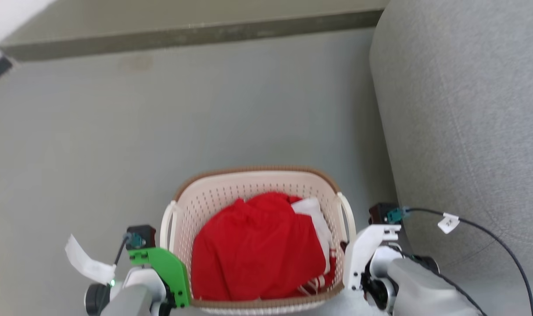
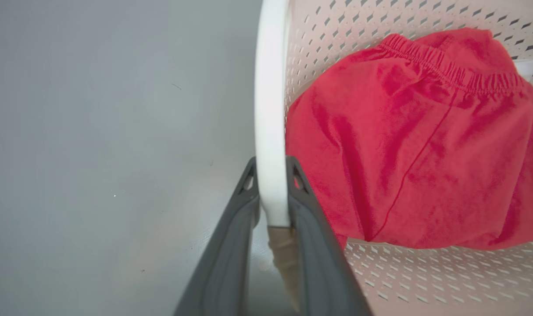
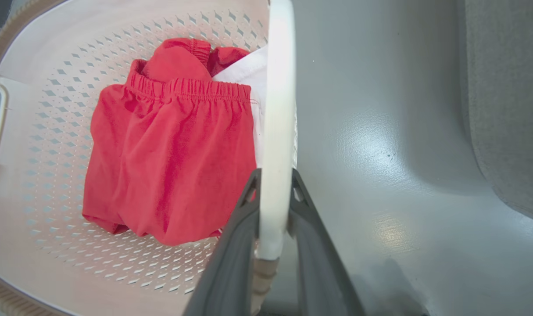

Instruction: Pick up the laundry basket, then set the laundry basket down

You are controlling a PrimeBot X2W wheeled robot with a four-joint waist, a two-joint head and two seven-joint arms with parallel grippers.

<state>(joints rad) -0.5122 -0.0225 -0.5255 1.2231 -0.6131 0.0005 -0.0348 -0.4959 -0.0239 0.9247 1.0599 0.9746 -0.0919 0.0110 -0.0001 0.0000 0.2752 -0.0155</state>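
Left end effector [image 2: 271,166], right end effector [image 3: 275,174], both clamping handles [image 2: 270,105], cream perforated laundry basket [image 1: 213,193], brown rim [image 1: 257,168]

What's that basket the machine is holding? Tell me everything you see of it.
The laundry basket is small, rounded-rectangular, cream-white plastic, walls and bottom pierced with diamond holes, with a brown woven-look rim. A white loop handle stands at each side: the left gripper is shut on one, the right gripper on the other. It sits upright over grey floor, beside a grey upholstered seat; whether lifted, I cannot tell. Inside lie red shorts and a white cloth.
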